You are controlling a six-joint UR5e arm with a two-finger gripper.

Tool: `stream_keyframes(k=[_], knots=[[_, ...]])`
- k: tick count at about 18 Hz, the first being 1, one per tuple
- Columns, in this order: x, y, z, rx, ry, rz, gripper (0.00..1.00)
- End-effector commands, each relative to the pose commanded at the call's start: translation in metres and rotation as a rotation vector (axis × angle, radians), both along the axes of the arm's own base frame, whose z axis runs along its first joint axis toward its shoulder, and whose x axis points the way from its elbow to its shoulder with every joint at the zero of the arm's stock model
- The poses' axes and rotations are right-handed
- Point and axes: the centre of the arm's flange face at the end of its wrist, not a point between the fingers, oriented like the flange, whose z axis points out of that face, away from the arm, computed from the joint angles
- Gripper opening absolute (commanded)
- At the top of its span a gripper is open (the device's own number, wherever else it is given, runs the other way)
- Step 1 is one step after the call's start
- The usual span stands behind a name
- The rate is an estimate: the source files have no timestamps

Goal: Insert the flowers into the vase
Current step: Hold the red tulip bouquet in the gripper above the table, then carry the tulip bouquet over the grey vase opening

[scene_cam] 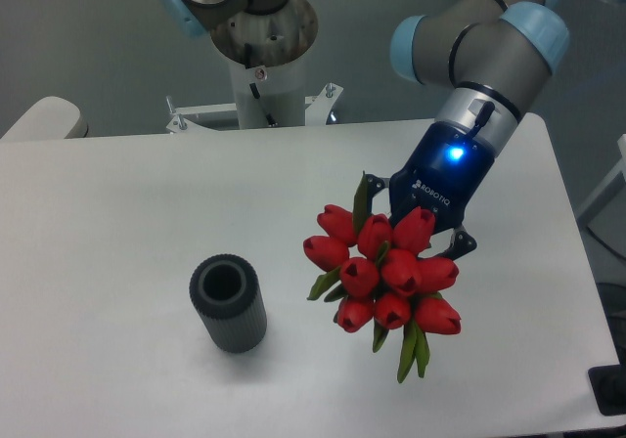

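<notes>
Red tulip buds (386,267): ten; vase (228,304): one.

Arm (489,37): grey metal tube links, light-blue plastic caps at the joints. Base (262,27) a round silver flange on a white pedestal, small red mark on its front, bolted brackets at the foot. Gripper (416,247) body dark blue-black, white ROBOTIQ lettering, lit blue LED near the wrist, black finger linkage at the side
</notes>
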Motion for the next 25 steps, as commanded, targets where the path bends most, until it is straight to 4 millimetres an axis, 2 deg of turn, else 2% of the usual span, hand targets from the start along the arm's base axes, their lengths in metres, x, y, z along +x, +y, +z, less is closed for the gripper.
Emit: stream_keyframes(k=[11, 14, 16, 19, 21, 25], knots=[[0.004, 0.008, 0.006, 0.006, 0.009, -0.014, 0.32], [0.012, 0.016, 0.006, 0.006, 0.009, -0.031, 0.26], [0.014, 0.017, 0.003, 0.004, 0.0, -0.034, 0.26], [0.026, 0.031, 0.001, 0.003, -0.01, -0.058, 0.26], [0.027, 0.037, -0.008, 0.003, -0.027, -0.072, 0.26], [0.034, 0.039, 0.002, 0.012, -0.016, -0.081, 0.26]])
